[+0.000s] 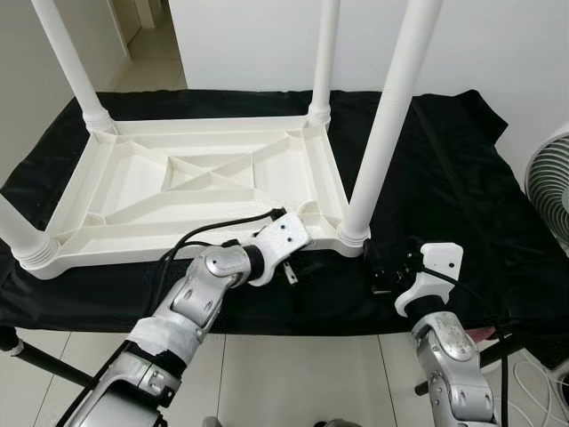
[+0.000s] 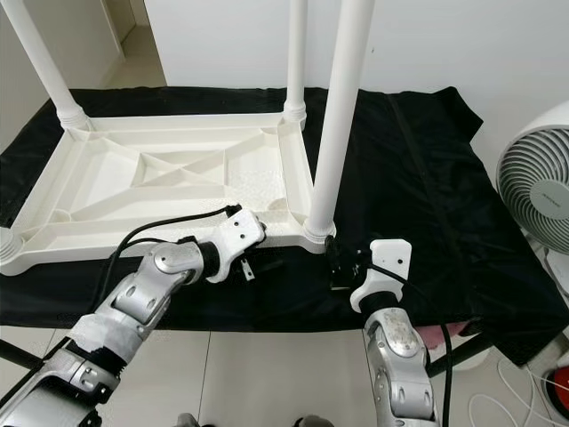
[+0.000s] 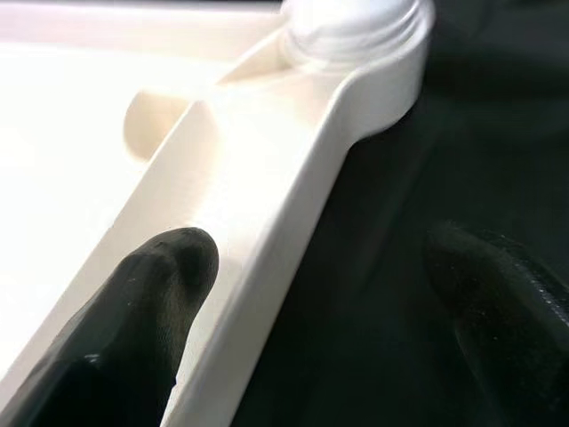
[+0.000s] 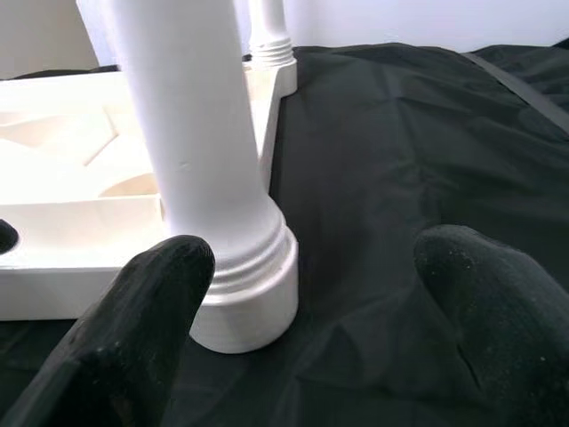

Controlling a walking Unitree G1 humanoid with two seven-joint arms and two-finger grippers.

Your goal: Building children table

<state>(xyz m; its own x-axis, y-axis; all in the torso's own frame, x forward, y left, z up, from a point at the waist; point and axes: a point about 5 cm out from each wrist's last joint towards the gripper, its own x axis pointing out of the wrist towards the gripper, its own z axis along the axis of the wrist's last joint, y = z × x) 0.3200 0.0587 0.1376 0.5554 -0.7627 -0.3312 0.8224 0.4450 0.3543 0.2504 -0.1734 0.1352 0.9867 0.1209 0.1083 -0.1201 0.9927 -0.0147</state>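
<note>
Left wrist view puts the open, empty left tool [image 3: 311,311] astride the upturned table's rim [image 3: 293,205], the right tool [image 4: 311,329] gaping empty beside the near leg [image 4: 191,133]; all four legs look fitted, so next likely comes gripping to turn it over.

Silver jointed arms, white wrist housings, black cables.

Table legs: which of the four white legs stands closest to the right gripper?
The near-right corner leg: its threaded base sits just ahead of the open right gripper. The other three stand at the table top's other corners.

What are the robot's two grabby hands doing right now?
Left gripper: open, straddling the table rim.
Right gripper: open, empty, beside the table leg.
</note>
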